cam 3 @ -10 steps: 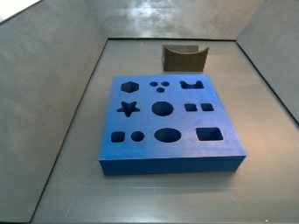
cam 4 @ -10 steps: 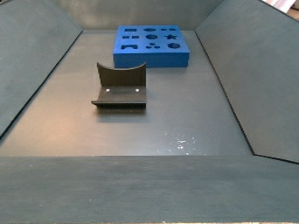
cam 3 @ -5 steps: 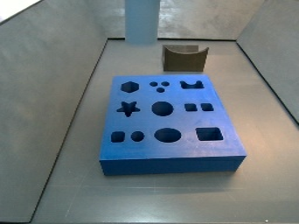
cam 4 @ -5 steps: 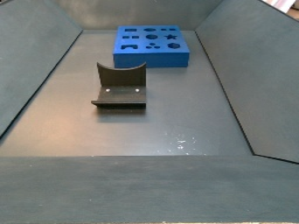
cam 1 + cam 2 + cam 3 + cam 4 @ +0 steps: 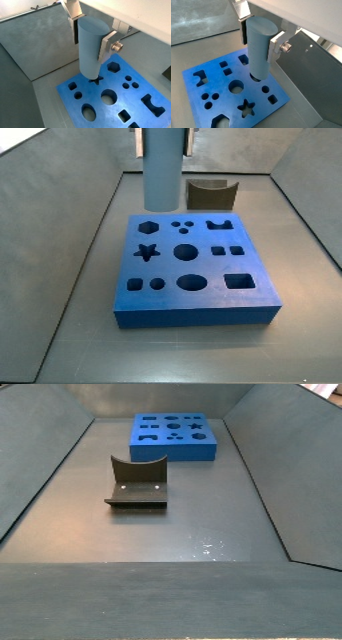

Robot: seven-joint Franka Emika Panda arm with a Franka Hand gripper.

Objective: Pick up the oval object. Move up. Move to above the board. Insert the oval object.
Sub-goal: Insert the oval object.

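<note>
Nearest in a side view, the fixture [image 5: 135,482] stands on the grey floor, a dark L-shaped bracket on its base plate, well apart from the board [image 5: 174,437], which lies farther back between the enclosure walls. The gripper does not show in that view. In both wrist views the gripper [image 5: 89,30] [image 5: 258,29] is clamped on the oval object [image 5: 91,50] [image 5: 259,48], with 2 flat silver fingers [image 5: 107,46] pressed against opposite sides of its upper part. The peg hangs upright, light blue-grey and smooth-sided, with its lower end above the bright blue slab; whether it touches the surface cannot be told from these views. In a side view the oval object [image 5: 162,168] hangs over the far edge of the board [image 5: 254,306], its lower end clear of the top face there, and only the finger tips show at the frame's top. Beyond the board stands a dark olive-brown notched block [image 5: 210,194] near the back wall.
</note>
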